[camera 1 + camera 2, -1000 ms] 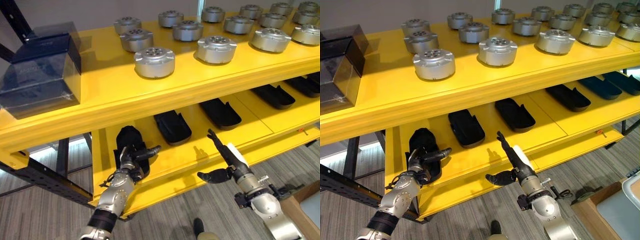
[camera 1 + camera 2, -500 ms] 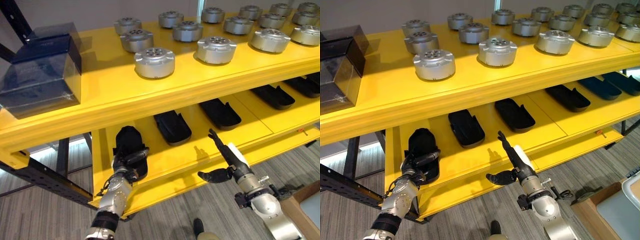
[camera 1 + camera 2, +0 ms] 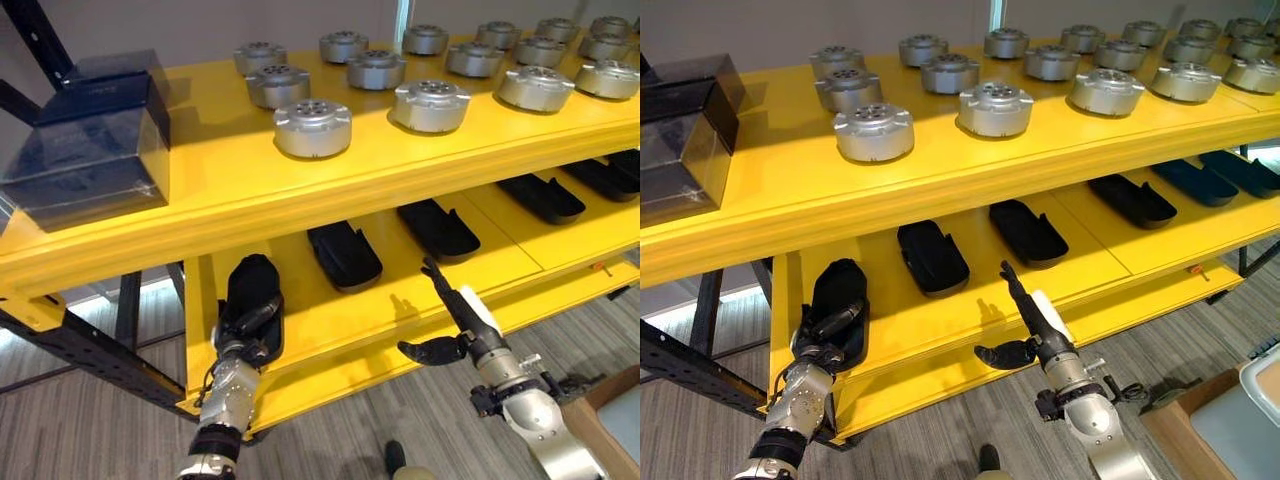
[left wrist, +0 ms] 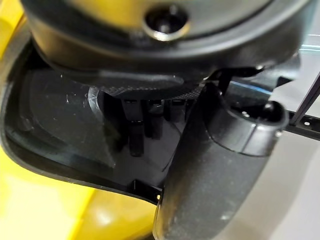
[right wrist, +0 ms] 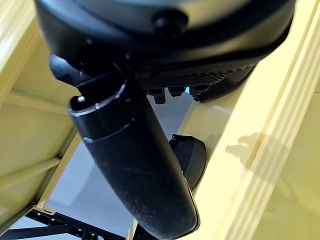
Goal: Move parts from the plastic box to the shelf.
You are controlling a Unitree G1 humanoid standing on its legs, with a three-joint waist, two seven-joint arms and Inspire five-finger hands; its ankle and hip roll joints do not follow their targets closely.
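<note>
The yellow shelf carries silver round parts on top and black shell parts on its lower level. My left hand rests on the leftmost black part, though I cannot tell its grip. My right hand hangs with fingers straight, holding nothing, at the lower level's front edge.

**Lower shelf: open gaps between the trays**

The lower shelf is roofed by the upper shelf, so a hand enters only from the front edge. Black trays lie in a row on it, with bare yellow strips between them. The left hand lies at the leftmost tray, blocking that end. The right hand hangs before the bare stretch by the third tray. Above, metal discs and a dark box crowd the top.
</note>
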